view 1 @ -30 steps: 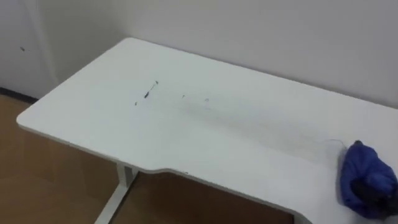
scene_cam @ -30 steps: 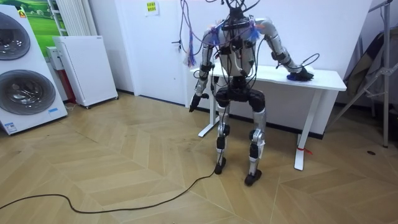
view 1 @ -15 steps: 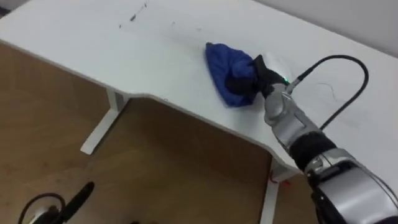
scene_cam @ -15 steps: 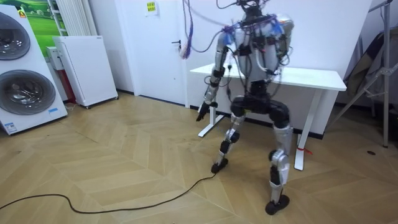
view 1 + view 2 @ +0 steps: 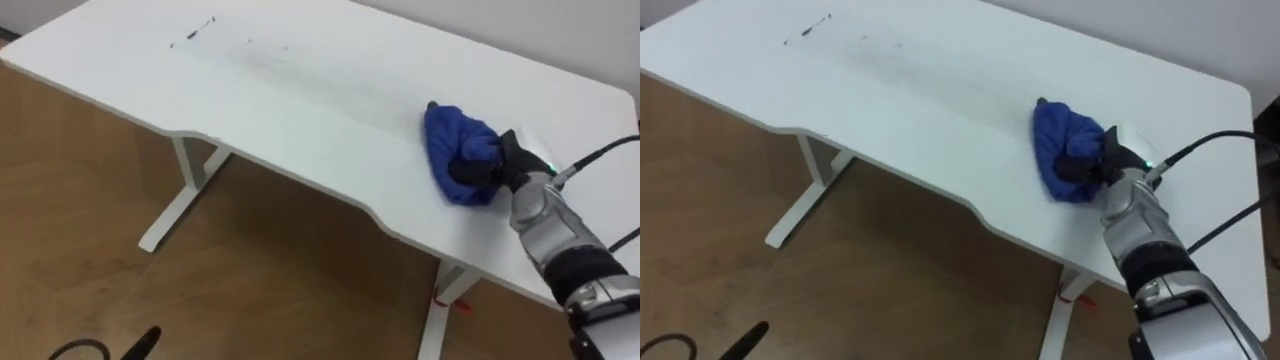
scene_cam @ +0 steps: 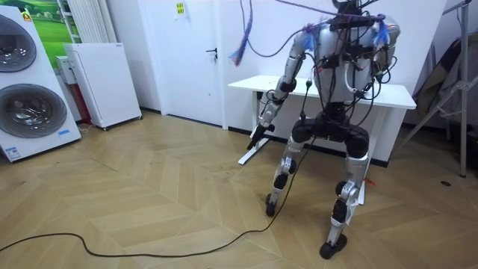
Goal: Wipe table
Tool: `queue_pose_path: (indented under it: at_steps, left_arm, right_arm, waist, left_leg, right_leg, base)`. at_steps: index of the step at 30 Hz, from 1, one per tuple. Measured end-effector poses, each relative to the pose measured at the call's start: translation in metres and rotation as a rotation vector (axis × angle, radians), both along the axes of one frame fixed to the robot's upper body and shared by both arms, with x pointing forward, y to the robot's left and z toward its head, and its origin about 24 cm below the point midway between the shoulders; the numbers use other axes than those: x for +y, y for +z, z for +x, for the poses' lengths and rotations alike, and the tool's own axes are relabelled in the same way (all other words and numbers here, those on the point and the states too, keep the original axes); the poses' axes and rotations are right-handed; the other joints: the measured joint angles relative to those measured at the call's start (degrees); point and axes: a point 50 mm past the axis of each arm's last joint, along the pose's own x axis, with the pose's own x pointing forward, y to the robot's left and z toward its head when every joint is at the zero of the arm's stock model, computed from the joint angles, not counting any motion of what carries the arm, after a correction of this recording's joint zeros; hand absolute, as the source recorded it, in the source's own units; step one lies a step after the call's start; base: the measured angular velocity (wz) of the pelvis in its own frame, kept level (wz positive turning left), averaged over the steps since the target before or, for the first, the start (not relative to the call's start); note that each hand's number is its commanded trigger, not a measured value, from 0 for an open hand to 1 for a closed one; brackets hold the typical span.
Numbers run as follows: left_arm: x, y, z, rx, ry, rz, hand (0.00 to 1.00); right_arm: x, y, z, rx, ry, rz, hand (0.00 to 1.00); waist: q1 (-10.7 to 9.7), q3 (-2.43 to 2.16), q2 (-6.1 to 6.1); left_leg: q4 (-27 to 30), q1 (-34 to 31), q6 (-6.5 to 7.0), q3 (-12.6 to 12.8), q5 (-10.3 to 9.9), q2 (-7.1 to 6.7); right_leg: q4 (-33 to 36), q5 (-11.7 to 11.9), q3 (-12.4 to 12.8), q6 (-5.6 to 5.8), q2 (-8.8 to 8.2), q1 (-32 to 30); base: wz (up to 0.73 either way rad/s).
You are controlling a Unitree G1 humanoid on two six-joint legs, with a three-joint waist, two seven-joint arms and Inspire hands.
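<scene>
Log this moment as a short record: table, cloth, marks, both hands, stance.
table: white table
cloth: blue cloth, bunched, lying on the tabletop toward the robot's right
marks: dark marks near the far left corner, apart from the cloth
right hand: right hand, fingers curled into the cloth, holding it on the table
left hand: left hand, hanging at its side, off the table
stance: standing at the table, legs apart

bench (image 5: 300, 110): smooth white laminate-looking top, low sheen | cloth (image 5: 450, 140): soft blue fabric, crumpled, matt | right hand (image 5: 497, 167): dark matt shell, silvery metallic-looking wrist | floor (image 5: 250, 270): wood herringbone parquet, light gloss
</scene>
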Motion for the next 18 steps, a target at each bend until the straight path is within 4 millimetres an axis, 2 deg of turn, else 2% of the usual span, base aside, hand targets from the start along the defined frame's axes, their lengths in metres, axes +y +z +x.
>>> queue_pose_path:
  at_steps: [2,4,6,8,9,11,12,13,14,15,16,17,18]
  left_arm:
    - [-0.004,-0.005,-0.014,0.027,0.012,-0.012,0.0]
    - [-0.003,-0.007,-0.027,0.05,0.02,-0.009,0.0]
    - [-0.002,-0.008,-0.04,0.075,0.03,-0.005,0.0]
    - [-0.001,-0.009,-0.053,0.096,0.055,-0.007,0.0]
    - [0.001,-0.008,-0.058,0.096,0.066,-0.006,0.0]
    - [0.004,-0.006,-0.062,0.086,0.073,0.003,0.0]
    - [0.006,-0.005,-0.064,0.08,0.082,0.004,0.0]
    - [0.009,-0.003,-0.065,0.067,0.095,0.014,0.0]
    - [0.013,-0.001,-0.064,0.054,0.107,0.024,0.0]
    - [0.016,0.001,-0.065,0.048,0.115,0.031,0.0]
    - [0.021,0.003,-0.066,0.04,0.133,0.046,0.0]
    - [0.023,0.004,-0.07,0.04,0.153,0.055,0.0]
    - [0.024,0.004,-0.072,0.042,0.158,0.06,0.0]
  right_arm:
    - [0.002,0.002,0.002,-0.008,0.01,0.004,1.0]
    - [0.001,0.003,0.002,-0.014,0.007,0.008,1.0]
    - [-0.003,0.005,0.002,-0.017,-0.002,0.004,1.0]
    - [-0.007,0.006,0.001,-0.023,-0.013,-0.006,1.0]
    - [-0.015,0.005,-0.002,-0.038,-0.041,0.0,1.0]
    - [-0.04,-0.006,-0.021,-0.06,-0.167,0.068,1.0]
    - [-0.046,-0.008,-0.026,-0.065,-0.2,0.085,1.0]
    - [-0.062,-0.013,-0.039,-0.074,-0.266,0.089,1.0]
    - [-0.079,-0.016,-0.052,-0.068,-0.335,0.091,1.0]
    - [-0.087,-0.02,-0.06,-0.059,-0.369,0.096,1.0]
    - [-0.103,-0.025,-0.077,-0.042,-0.443,0.104,1.0]
    - [-0.116,-0.032,-0.095,-0.015,-0.515,0.105,1.0]
    - [-0.123,-0.035,-0.104,-0.004,-0.548,0.102,1.0]
  waist:
    - [0.61,-0.03,1.1]
    - [0.33,-0.07,1.23]
    - [-0.08,-0.07,1.28]
    - [-1.3,-0.25,1.48]
    - [-3.16,-0.27,1.49]
    - [-5.53,-0.5,0.66]
    - [-6.21,-0.5,0.41]
    - [-7.05,-0.54,-0.04]
    - [-7.46,-0.44,-0.58]
    - [-7.7,-0.47,-1.02]
    - [-8.29,-0.5,-1.81]
    - [-9.18,-0.72,-2.39]
    - [-9.41,-0.97,-2.63]
  left_leg:
    - [-0.01,1.58,0.55,-0.04,-3.74,-2.74]
    - [-0.12,2.09,0.8,-0.03,-5.23,-4.35]
    - [-1.07,2.65,0.73,0.13,-5.36,-4.88]
    - [-2.71,3.03,0.7,-0.24,-5.36,-5.58]
    - [-3.81,3.02,0.68,-1.18,-5.35,-6.59]
    - [-5.27,3.22,1.11,-2.58,-5.07,-9.16]
    - [-5.39,3.27,1.28,-3.19,-4.98,-9.83]
    - [-5.49,3.41,1.73,-3.79,-5.06,-10.63]
    - [-5.62,3.73,2.18,-3.86,-5.09,-11.07]
    - [-5.85,3.96,2.38,-3.86,-5.11,-11.29]
    - [-6.09,4.5,2.82,-3.86,-5.29,-11.66]
    - [-6.09,5.02,3.16,-3.86,-5.49,-11.8]
    - [-6.09,5.13,3.32,-3.81,-5.59,-11.83]
  right_leg:
    - [-0.25,0.07,2.79,-0.12,0.41,-0.26]
    - [-0.9,0.09,4.2,-0.12,0.57,-0.35]
    - [-1.6,0.47,5.01,0.09,0.56,-0.3]
    - [-3.05,1.13,5.05,0.51,0.56,0.31]
    - [-4.37,1.6,4.68,0.96,0.54,1.31]
    - [-7.25,2.46,5.16,2.11,-0.1,3.34]
    - [-7.93,2.75,4.96,2.44,-0.38,3.94]
    - [-9.33,3.51,4.97,2.91,-0.6,5.01]
    - [-10.41,4.47,4.97,3.29,-0.71,5.78]
    - [-11.08,4.92,4.92,3.45,-0.8,6.21]
    - [-11.91,5.78,4.87,3.66,-0.87,7.03]
    - [-12.82,6.81,4.83,3.67,-0.83,7.87]
    - [-13.23,7.29,4.84,3.68,-0.82,7.99]
  base:
    - [-0.28]
    - [-0.09]
    - [-0.03]
    - [0.24]
    - [0.69]
    - [0.72]
    - [0.44]
    - [0.25]
    - [0.15]
    - [0.0]
    - [0.0]
    - [-0.05]
    - [-0.16]
